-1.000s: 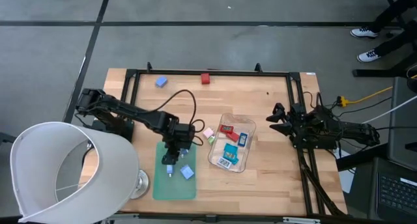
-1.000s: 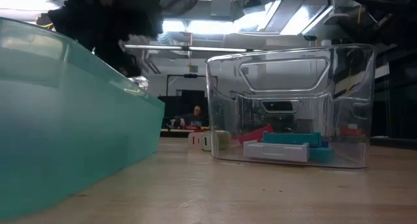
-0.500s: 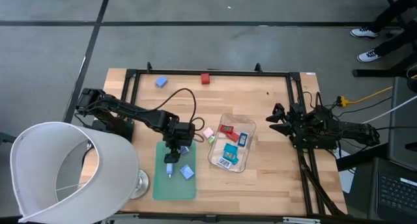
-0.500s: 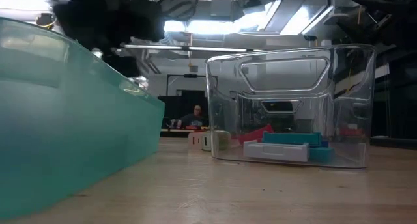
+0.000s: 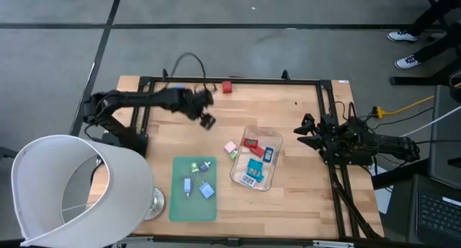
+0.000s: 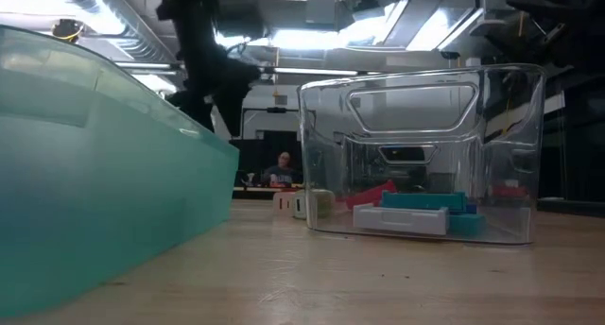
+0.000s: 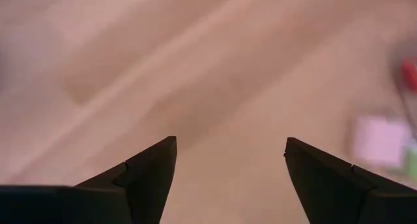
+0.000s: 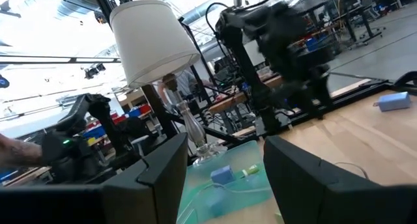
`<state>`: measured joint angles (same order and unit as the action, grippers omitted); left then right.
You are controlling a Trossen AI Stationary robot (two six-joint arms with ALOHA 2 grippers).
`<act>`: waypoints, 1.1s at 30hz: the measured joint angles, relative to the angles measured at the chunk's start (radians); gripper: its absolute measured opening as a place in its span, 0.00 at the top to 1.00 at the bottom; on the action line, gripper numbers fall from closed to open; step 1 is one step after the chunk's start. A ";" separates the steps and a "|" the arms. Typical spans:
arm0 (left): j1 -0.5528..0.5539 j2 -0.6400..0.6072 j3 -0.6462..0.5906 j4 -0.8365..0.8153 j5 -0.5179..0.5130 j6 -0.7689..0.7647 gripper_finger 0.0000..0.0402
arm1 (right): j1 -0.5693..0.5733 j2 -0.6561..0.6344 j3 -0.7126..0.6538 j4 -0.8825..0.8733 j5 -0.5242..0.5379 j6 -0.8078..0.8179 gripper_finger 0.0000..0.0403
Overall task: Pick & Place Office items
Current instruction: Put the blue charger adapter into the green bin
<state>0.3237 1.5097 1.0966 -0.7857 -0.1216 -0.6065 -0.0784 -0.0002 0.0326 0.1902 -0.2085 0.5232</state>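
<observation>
With its jaws spread and empty, the left gripper (image 5: 207,120) is judged liable to knock the small pink block (image 5: 230,146) against the clear plastic rectangular tray (image 5: 240,174) if lowered carelessly.

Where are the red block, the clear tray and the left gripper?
red block (image 5: 227,87), high view, its top face
clear tray (image 5: 238,174), high view, its near-left rim
left gripper (image 5: 207,121), high view, between its open fingertips

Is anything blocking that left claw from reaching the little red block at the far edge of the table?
Nothing visible does. The left gripper hangs open over bare wood, and the red block lies just beyond it with only open table between.
</observation>
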 joint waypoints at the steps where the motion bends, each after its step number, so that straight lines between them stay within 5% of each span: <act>1: 0.042 0.000 0.000 -0.001 0.007 0.018 0.29 | 0.000 0.000 0.000 0.000 0.002 0.001 0.50; 16: 0.518 0.000 -0.001 -0.159 0.035 0.482 0.20 | 0.000 0.000 0.000 0.001 0.093 0.017 0.50; 33: 0.638 0.051 -0.001 -0.038 0.034 0.628 0.15 | 0.000 0.000 0.000 0.000 0.226 0.019 0.50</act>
<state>0.9615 1.5604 1.0958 -0.8236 -0.0876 0.0219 -0.0785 -0.0002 0.0326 0.1905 0.0174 0.5417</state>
